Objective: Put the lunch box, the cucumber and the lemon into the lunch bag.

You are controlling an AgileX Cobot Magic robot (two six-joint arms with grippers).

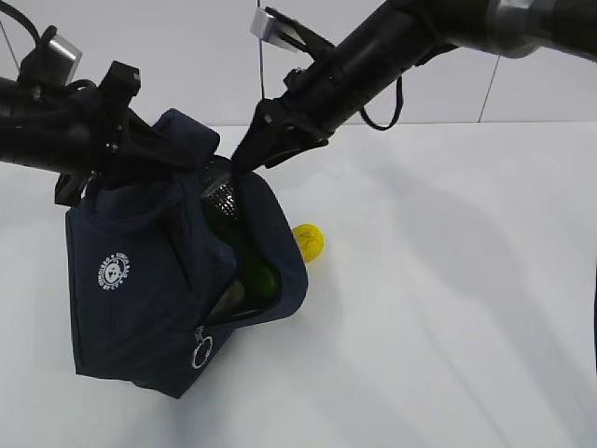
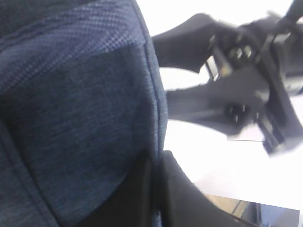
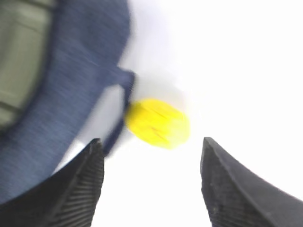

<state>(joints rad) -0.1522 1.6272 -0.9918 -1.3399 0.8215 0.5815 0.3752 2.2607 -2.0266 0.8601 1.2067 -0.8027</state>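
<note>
Lunch bag (image 1: 140, 280): dark navy fabric, round white logo (image 1: 113, 272) on the front face, metal ring pull (image 1: 201, 356) hanging at the lower end of the zipper. Mouth open toward the right; bag tilted, its upper left side held up off the white tabletop (image 1: 448, 308).

Cucumber (image 1: 244, 266): dark green, inside the bag's opening, partly hidden by the fabric.

Lunch box (image 3: 19, 56): pale green ribbed lid visible inside the bag in the right wrist view, blurred.

Lemon (image 1: 309, 241): bright yellow, lying on the tabletop just beside the bag's right edge, outside it.

Left claw (image 1: 154, 149): together, clamped on the lunch bag's fabric at the top left.

Right claw (image 3: 150, 184): fingers apart, nothing between them, poised above the lemon and by the bag's upper rim.
</note>
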